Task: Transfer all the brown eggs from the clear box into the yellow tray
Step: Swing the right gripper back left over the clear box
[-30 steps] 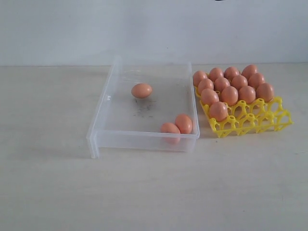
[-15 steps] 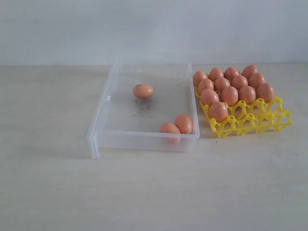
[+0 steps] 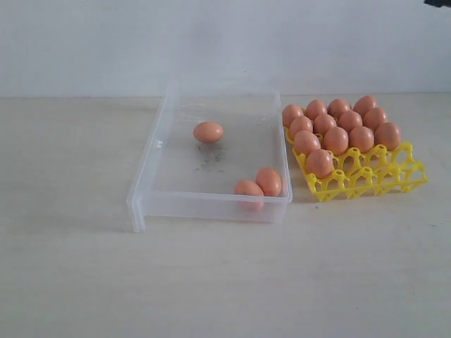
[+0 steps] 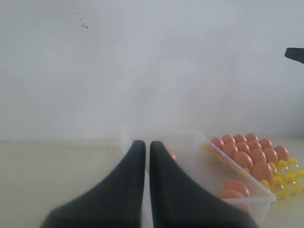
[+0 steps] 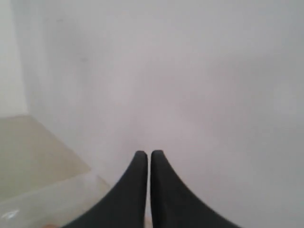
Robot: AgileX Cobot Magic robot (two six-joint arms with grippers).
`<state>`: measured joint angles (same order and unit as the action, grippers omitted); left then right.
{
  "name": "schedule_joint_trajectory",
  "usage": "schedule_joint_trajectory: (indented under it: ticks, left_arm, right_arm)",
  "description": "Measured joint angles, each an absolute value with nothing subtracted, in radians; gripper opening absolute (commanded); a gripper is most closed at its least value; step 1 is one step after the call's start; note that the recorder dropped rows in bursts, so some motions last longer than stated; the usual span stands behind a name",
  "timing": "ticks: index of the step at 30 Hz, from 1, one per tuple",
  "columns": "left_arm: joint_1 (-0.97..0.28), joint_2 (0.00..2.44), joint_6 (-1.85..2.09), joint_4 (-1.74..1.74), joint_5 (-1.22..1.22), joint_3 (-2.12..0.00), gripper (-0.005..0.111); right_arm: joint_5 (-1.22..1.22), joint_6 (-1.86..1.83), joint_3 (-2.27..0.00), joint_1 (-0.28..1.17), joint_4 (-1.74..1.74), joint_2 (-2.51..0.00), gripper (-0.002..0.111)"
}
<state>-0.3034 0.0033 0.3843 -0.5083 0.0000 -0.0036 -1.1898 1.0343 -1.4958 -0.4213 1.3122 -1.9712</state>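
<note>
**A:** Nearest first: how do our grippers stand?

**B:** Our left gripper (image 4: 147, 145) has its jaws pressed together with nothing between them. Our right gripper (image 5: 145, 154) is the same, closed and empty. Neither hangs over the table (image 3: 211, 282) in the exterior view.

**A:** And the clear box (image 3: 211, 205)?

**B:** We count three brown eggs left in it. A pair of eggs (image 3: 249, 187) lies touching in the front right corner, against the near wall. Farther back, well apart from them, the lone egg (image 3: 208, 132) sits on the floor above the dark scuffs.

**A:** Has anything changed in the last second?

**B:** Only two small things. The lone egg has rocked a hair sideways and back, so we judge it isn't fully settled. At the far top right a dark piece (image 3: 437, 3) has come into the corner. It's probably part of our right arm, though we can't tell for sure.

**A:** And the yellow tray (image 3: 394, 176)?

**B:** It stands just beside the box's right wall. The eggs in the tray (image 3: 336, 139) fill the back cups, and the front cups are bare. We judge the task is mostly done, with three eggs to go and room for them. The next grasp wants open jaws and a still egg.
</note>
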Motion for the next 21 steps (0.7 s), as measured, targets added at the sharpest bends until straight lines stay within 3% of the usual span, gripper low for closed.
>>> schedule_joint_trajectory:
  ticks: [6, 7, 10, 12, 16, 21]
  left_arm:
    - [-0.303, 0.003, 0.384, -0.508, 0.000, -0.004, 0.004]
    - [-0.303, 0.003, 0.384, -0.508, 0.000, -0.004, 0.004]
    - [-0.303, 0.003, 0.384, -0.508, 0.000, -0.004, 0.004]
    - [-0.303, 0.003, 0.384, -0.508, 0.000, -0.004, 0.004]
    - [-0.303, 0.003, 0.384, -0.508, 0.000, -0.004, 0.004]
    - [-0.303, 0.003, 0.384, -0.508, 0.000, -0.004, 0.004]
  right_arm:
    - [-1.210, 1.078, -1.481, -0.053, 1.694, -1.955, 0.000]
    - [-1.151, 1.107, -1.481, 0.022, 1.724, -1.955, 0.000]
    - [-0.620, 1.245, -1.481, 0.197, 1.748, -1.969, 0.004]
    - [-0.491, 1.261, -1.506, 0.228, 1.748, -2.016, 0.006]
    - [-0.457, 1.216, -1.543, 0.214, 1.748, -2.085, 0.009]
    - [-0.339, 0.828, -1.567, 0.148, 1.750, -2.161, 0.000]
